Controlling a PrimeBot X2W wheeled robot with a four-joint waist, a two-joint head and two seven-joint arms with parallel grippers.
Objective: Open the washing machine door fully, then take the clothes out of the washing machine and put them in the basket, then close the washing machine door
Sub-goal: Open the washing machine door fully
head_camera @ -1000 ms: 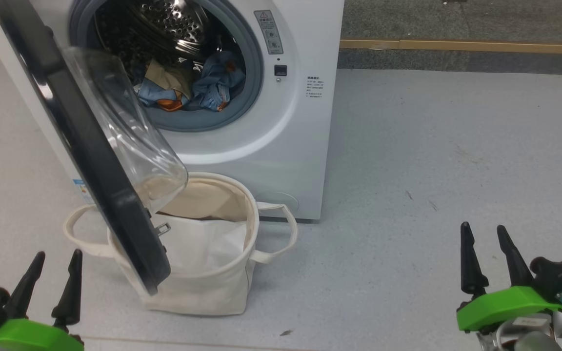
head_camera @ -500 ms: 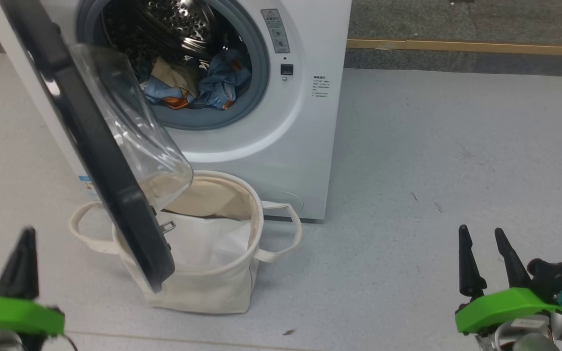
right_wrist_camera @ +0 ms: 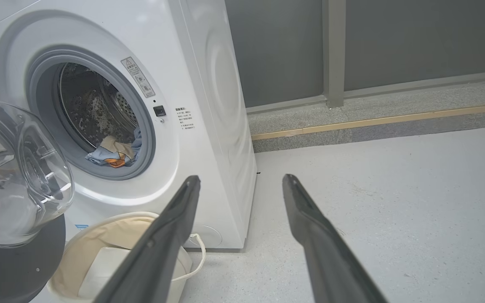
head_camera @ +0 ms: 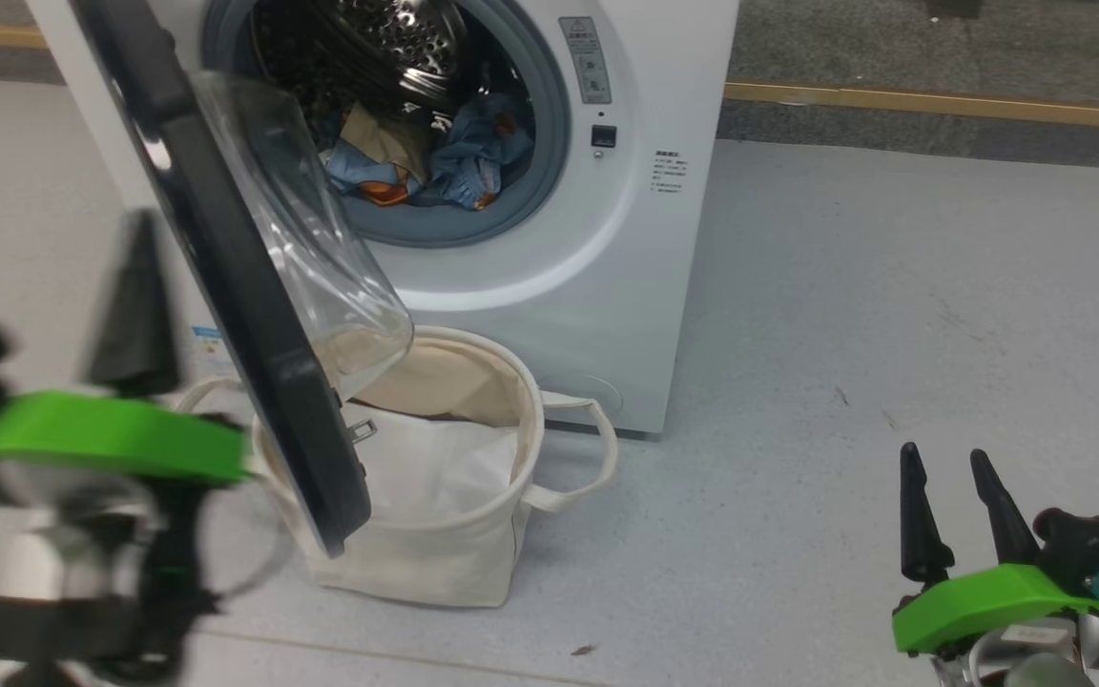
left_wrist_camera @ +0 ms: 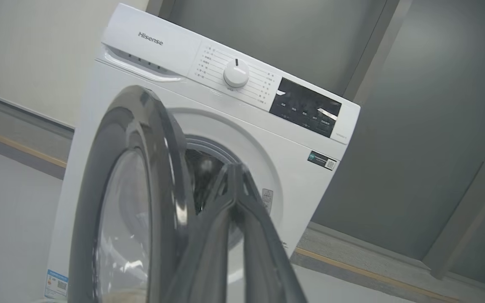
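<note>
The white washing machine [head_camera: 569, 267] stands with its black-rimmed washing machine door [head_camera: 254, 315] swung partly out, the glass bowl [head_camera: 321, 239] hanging over the basket. Light blue and beige clothes [head_camera: 425, 157] lie in the steel drum. The cream canvas basket [head_camera: 445, 553] sits on the floor under the door. My left gripper [head_camera: 139, 229], blurred, is shut on nothing, raised just left of the door's outer face. In the left wrist view its shut fingers [left_wrist_camera: 234, 168] point at the drum opening. My right gripper [head_camera: 945, 458] is open low at the right, fingers [right_wrist_camera: 175, 219] apart.
A pale grey floor [head_camera: 845, 286] spreads wide to the right of the machine. A dark kerb with a wooden strip [head_camera: 941, 95] runs along the back. The basket's loop handle [head_camera: 597, 448] sticks out toward the right.
My left gripper has shut and risen from the lower left corner to beside the door. The head camera has shifted, sliding the scene rightward. The right arm has stayed put.
</note>
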